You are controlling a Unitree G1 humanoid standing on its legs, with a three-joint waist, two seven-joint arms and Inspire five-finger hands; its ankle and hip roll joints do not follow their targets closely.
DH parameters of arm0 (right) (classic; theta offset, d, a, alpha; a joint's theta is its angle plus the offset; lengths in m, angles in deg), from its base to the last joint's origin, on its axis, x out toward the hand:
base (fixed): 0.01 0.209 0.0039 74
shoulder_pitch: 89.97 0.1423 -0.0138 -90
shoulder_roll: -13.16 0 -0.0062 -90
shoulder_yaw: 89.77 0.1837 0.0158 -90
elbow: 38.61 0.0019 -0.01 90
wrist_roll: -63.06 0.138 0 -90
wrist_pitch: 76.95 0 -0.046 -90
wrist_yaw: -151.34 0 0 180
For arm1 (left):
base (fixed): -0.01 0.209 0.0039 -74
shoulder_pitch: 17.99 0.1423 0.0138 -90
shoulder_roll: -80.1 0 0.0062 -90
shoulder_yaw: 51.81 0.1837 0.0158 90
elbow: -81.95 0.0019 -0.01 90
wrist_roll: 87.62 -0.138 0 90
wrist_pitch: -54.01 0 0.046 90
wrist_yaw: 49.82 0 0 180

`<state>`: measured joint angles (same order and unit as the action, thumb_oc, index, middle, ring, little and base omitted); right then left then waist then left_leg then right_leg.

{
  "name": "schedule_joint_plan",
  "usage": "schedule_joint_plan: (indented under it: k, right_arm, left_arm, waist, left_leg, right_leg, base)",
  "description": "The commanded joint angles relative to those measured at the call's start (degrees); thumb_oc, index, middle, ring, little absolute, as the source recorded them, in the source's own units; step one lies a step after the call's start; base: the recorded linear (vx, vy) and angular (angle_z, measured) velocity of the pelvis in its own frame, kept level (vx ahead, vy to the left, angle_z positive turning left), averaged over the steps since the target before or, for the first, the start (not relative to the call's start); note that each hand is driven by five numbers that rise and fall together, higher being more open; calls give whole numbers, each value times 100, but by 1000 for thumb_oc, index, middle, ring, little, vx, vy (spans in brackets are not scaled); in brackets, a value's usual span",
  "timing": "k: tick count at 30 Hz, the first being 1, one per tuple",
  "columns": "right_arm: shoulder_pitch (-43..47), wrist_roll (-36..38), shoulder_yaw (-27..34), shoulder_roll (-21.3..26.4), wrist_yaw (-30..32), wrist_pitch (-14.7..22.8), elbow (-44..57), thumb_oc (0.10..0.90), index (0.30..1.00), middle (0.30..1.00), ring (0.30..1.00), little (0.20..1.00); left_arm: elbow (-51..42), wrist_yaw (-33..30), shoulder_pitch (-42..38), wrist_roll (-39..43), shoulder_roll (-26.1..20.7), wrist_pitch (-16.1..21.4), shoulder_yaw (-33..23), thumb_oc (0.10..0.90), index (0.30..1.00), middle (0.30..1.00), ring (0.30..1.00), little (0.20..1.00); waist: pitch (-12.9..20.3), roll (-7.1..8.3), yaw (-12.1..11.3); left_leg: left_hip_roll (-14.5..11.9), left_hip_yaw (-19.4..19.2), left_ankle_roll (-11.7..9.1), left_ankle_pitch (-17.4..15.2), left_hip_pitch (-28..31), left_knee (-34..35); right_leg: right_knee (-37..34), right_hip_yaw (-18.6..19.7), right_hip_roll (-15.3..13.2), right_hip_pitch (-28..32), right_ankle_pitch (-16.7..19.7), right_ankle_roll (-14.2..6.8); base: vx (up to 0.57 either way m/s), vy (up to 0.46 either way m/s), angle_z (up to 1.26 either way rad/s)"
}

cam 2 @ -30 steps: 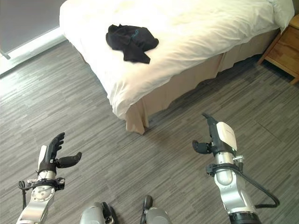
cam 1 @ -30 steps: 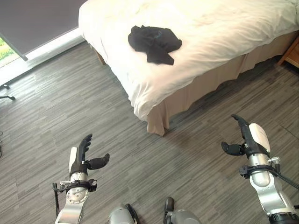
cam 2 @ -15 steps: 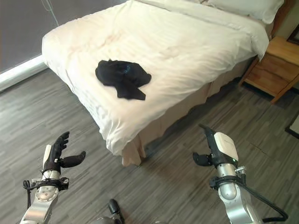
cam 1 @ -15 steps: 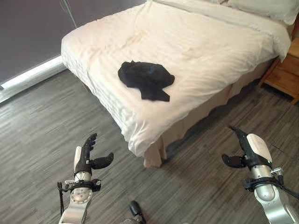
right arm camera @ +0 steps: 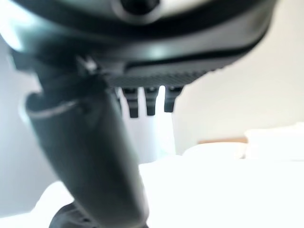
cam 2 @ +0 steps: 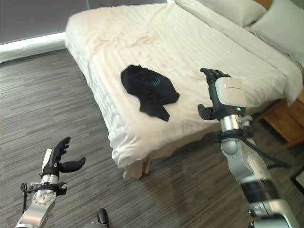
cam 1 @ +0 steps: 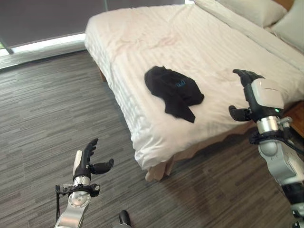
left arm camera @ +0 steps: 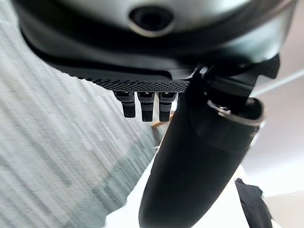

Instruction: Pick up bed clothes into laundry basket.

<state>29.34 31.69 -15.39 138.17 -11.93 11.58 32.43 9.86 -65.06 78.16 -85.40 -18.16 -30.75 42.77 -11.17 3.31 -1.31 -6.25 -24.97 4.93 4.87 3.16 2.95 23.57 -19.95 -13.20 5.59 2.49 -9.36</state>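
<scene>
Right hand [cam 1: 259,97], open and empty, is now rising at frame right beside the crumpled black garment [cam 1: 174,89] on the white-sheeted bed [cam 1: 142,42], signalling an approaching grasp, while the open left hand [cam 1: 86,160] is staying low at lower left.

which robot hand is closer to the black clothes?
The right robot hand, raised over the bed beside the black clothes. The left robot hand is low over the floor.

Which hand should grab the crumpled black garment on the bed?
Right. The right hand, open, hangs above the white bed beside the crumpled black garment; the left hand is low over the floor.
</scene>
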Motion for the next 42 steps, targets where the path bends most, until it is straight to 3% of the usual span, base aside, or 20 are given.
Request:
schedule_joint_plan:
  k: [1, 3, 4, 5, 6, 8, 14, 19, 22, 23, 24, 25, 26, 27, 31, 35, 39, 41, 42]
  right_arm:
    - [794, -195, 244, 329, 459, -112, -14, 800, 900, 900, 900, 900]
    - [1061, -233, -8, 277, 486, -184, -251, 800, 900, 900, 900, 900]
    - [1154, -223, -116, 232, 495, -213, -397, 800, 900, 900, 900, 900]
    - [1357, -208, -282, 207, 517, -269, -579, 800, 900, 900, 900, 900]
    - [1364, -207, -288, 207, 518, -268, -583, 800, 900, 900, 900, 900]
    - [1587, -135, -550, 68, 439, -286, -1062, 800, 900, 900, 900, 900]
    - [1750, -65, -918, -283, 264, -254, -1685, 800, 900, 900, 900, 900]
    - [1686, 60, -1104, -669, 138, -135, -2059, 800, 900, 900, 900, 900]
    - [1691, 122, -1139, -808, 151, -123, -2201, 800, 900, 900, 900, 900]
    - [1740, 237, -1248, -1110, 134, -102, -2606, 800, 900, 900, 900, 900]
    - [1749, 239, -1254, -1113, 139, -98, -2617, 800, 900, 900, 900, 900]
    - [1811, 230, -1364, -1235, 82, -90, -2935, 551, 526, 526, 526, 526]
    - [1838, 246, -1417, -1286, 40, -79, -3066, 460, 389, 389, 389, 389]
    - [1849, 248, -1424, -1289, 44, -74, -3078, 417, 326, 326, 326, 326]
    - [1958, 406, -1497, -1398, -6, -67, -3405, 400, 300, 300, 300, 300]
    - [2070, 510, -1484, -1071, -63, -43, -3147, 400, 300, 300, 300, 300]
    - [1911, 732, -1127, -461, 45, 43, -2021, 400, 300, 300, 300, 300]
    - [1691, 1052, -534, 69, 180, 101, -1161, 400, 300, 300, 300, 300]
    - [1686, 1052, -530, 70, 179, 100, -1158, 400, 300, 300, 300, 300]
  left_arm:
    - [-541, -172, -239, 73, -505, 503, -367, 800, 900, 900, 900, 900]
    - [-451, -177, -297, 169, -491, 532, -320, 800, 900, 900, 900, 900]
    - [-412, -152, -320, 202, -502, 550, -303, 800, 900, 900, 900, 900]
    - [-334, -118, -371, 257, -555, 573, -268, 800, 900, 900, 900, 900]
    - [-333, -117, -371, 257, -553, 574, -271, 800, 900, 900, 900, 900]
    - [5, -178, -587, 259, -681, 593, -260, 800, 900, 900, 900, 900]
    - [174, -160, -311, 261, -633, 554, -377, 800, 900, 900, 900, 900]
    - [474, -105, -92, 253, -497, 500, -405, 800, 900, 900, 900, 900]
    - [521, -121, -101, 270, -471, 509, -383, 800, 900, 900, 900, 900]
    - [671, -120, -225, 340, -407, 547, -295, 800, 900, 900, 900, 900]
    - [677, -121, -230, 340, -405, 550, -296, 800, 900, 900, 900, 900]
    - [793, -126, -323, 357, -398, 578, -238, 800, 900, 900, 900, 900]
    - [846, -123, -363, 358, -406, 590, -220, 800, 900, 900, 900, 900]
    - [851, -123, -367, 359, -404, 593, -222, 800, 900, 900, 900, 900]
    - [1310, -178, -502, 507, -412, 615, -281, 800, 900, 900, 900, 900]
    - [1476, -199, -528, 539, -491, 609, -387, 800, 900, 900, 900, 900]
    - [1227, -217, -238, 468, -438, 570, -507, 800, 900, 900, 900, 900]
    - [1066, -182, -90, 404, -455, 532, -611, 800, 900, 900, 900, 900]
    - [1067, -182, -91, 405, -456, 532, -609, 800, 900, 900, 900, 900]
  waist:
    - [133, 176, -265]
    - [24, 104, -165]
    - [-24, 104, -125]
    - [-73, 109, -95]
    - [-69, 107, -92]
    - [-97, 137, -117]
    - [24, 134, -193]
    - [-24, -104, -258]
    - [-78, -160, -270]
    - [-209, -301, -304]
    - [-201, -302, -298]
    - [-255, -380, -317]
    - [-272, -421, -323]
    - [-263, -423, -314]
    - [-314, -553, -330]
    - [-273, -588, -278]
    - [-235, -487, -170]
    - [-159, -305, -91]
    - [-153, -303, -94]
  left_leg:
    - [-303, 174, -940, -494, 273, 205]
    - [-321, 358, -937, -361, 231, 205]
    - [-257, 516, -943, -372, 229, 205]
    - [-150, 801, -933, -429, 220, 205]
    - [-152, 801, -934, -428, 214, 205]
    - [-135, 1100, -983, -534, 261, 205]
    - [-65, 1322, -1028, -546, 289, 205]
    - [-112, 1436, -1134, -451, 128, 205]
    - [-119, 1473, -1155, -413, 48, 205]
    - [-136, 1554, -1214, -320, -191, 205]
    - [-138, 1559, -1215, -318, -204, 205]
    - [-161, 1592, -1255, -263, -340, 205]
    - [-171, 1601, -1273, -235, -393, 205]
    - [-173, 1608, -1274, -233, -407, 205]
    - [-206, 1594, -1321, -132, -623, 205]
    - [-207, 1531, -1342, -109, -723, 205]
    - [-171, 1490, -1293, -198, -561, 205]
    - [-109, 1459, -1231, -311, -392, 205]
    - [-108, 1457, -1230, -310, -398, 205]
  right_leg:
    - [-432, 285, -412, -342, -191, -368]
    - [-968, 540, 168, -597, -672, -108]
    - [-1390, 798, 366, -623, -745, -76]
    - [-2159, 1314, 492, -761, -562, -36]
    - [-2170, 1313, 495, -762, -554, -35]
    - [-2507, 1676, 423, -933, -280, -142]
    - [-2816, 1402, 333, -638, -87, -62]
    - [-2857, 1176, 336, -582, -157, -38]
    - [-2857, 1159, 341, -620, -157, -18]
    - [-2857, 1104, 351, -775, -155, 6]
    - [-2857, 1099, 352, -785, -154, 8]
    - [-2857, 1059, 359, -893, -158, 25]
    - [-2857, 1035, 366, -938, -165, 25]
    - [-2857, 1028, 368, -948, -164, 27]
    - [-2857, 1030, 374, -1143, -151, 20]
    - [-2857, 1014, 343, -1237, -159, -19]
    - [-2857, 997, 274, -1049, -153, -51]
    - [-2857, 1044, 224, -924, -91, -90]
    - [-2857, 1046, 223, -931, -89, -90]
  base:
    - [106, 41, 52]
    - [91, -20, 57]
    - [163, -89, 88]
    - [156, -57, 86]
    - [155, -81, 110]
    - [137, -132, 102]
    - [166, -128, 66]
    - [72, -77, 7]
    - [-22, -44, 13]
    - [-41, -52, 18]
    - [-50, -78, 23]
    - [-1, -43, 27]
    - [-1, -43, 23]
    - [8, -38, 16]
    - [-13, -18, 8]
    - [-9, 47, -1]
    - [-9, 74, 2]
    - [-15, 135, 4]
    - [-23, 133, 2]
